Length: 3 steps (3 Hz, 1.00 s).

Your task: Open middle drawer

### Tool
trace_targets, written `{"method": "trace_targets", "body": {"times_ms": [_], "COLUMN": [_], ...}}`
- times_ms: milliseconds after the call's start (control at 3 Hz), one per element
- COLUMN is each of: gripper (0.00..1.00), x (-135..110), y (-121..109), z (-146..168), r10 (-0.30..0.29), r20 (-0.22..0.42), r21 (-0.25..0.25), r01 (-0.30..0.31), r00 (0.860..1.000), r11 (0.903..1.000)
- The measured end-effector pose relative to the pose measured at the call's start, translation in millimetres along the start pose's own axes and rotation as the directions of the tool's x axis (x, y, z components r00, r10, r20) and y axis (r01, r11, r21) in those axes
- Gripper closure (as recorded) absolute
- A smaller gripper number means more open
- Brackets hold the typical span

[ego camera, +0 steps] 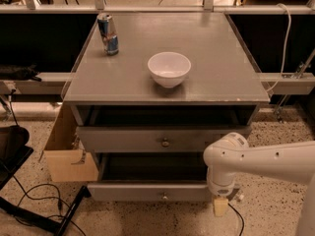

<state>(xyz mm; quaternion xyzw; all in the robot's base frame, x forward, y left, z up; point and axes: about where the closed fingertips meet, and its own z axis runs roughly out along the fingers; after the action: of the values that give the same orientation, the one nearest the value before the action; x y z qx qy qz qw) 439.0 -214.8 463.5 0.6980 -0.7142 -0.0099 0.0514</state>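
Seeing the gripper hanging at lower right, just beside the middle drawer, sitting pulled out at lower centre. Failing to judge jaws as apart or together.

- A white round ceramic bowl stands upright near the middle of the flat grey cabinet-top surface.
- A blue and silver drinks can stands upright at the surface's back left, well apart from the bowl.
- An open brown cardboard box sits on the speckled floor, against the cabinet's left side.
- Black cables trail over the floor at lower left.
- A thin dark cable lies just beside the pincer, which hangs low at lower right.
- A white cable droops at far right.
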Motion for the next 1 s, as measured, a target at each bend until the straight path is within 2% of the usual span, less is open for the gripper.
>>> {"method": "trace_targets", "body": {"times_ms": [333,1000], "gripper": [0.0,0.0], "x": [-5.4,0.2], "y": [-10.1,-34.4], "z": [16.0,66.3], "r10": [-0.008,0.036], "r20": [0.052,0.195], "r21": [-0.011,-0.026], "r01": [0.008,-0.032], "r00": [0.999,0.98], "r11": [0.9999,0.9992]}}
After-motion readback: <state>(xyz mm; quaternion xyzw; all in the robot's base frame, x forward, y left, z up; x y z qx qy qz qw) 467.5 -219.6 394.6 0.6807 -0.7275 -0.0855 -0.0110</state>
